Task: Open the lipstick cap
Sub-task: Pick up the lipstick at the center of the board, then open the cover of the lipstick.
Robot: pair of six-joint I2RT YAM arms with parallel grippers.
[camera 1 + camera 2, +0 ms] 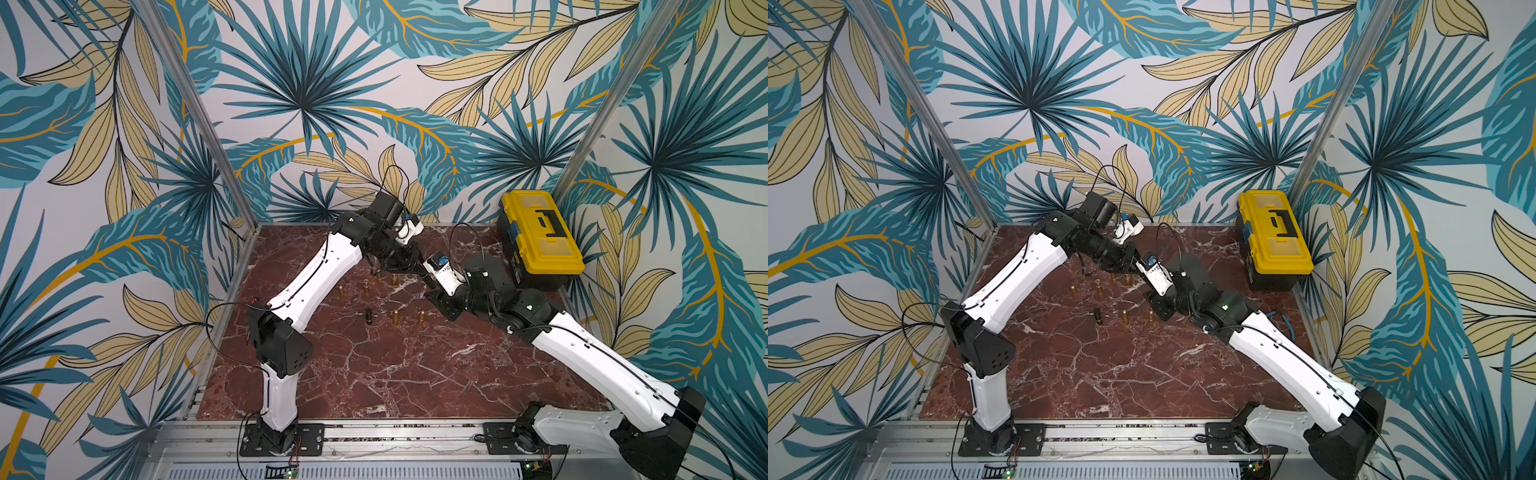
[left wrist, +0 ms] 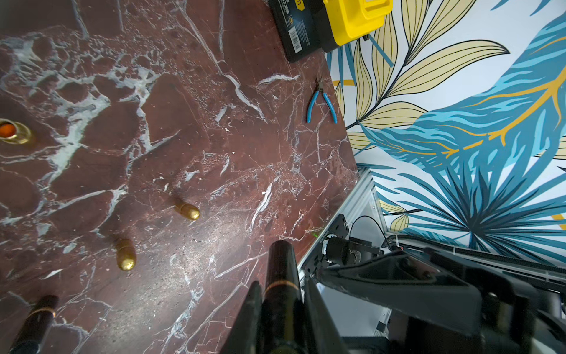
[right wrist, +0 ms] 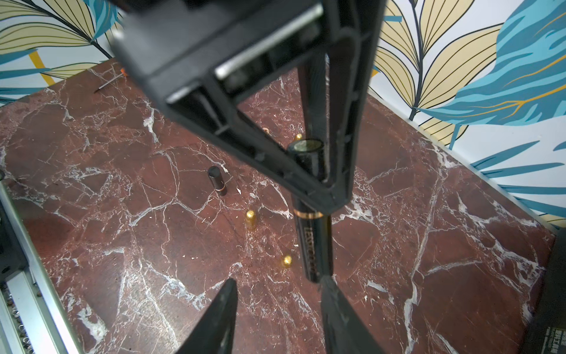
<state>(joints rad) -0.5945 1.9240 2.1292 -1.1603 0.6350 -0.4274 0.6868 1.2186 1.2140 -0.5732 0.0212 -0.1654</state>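
Clamped aloft in the left gripper, the lipstick looks light, rigid and slick, so the right gripper, jaws apart beside its lettered free end, should probably pinch squarely there, beyond the gold band.

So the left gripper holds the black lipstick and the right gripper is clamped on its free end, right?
No: the left gripper holds the black lipstick, but the right gripper is open, jaws spread wider than the tube's free end, as the right wrist view shows.
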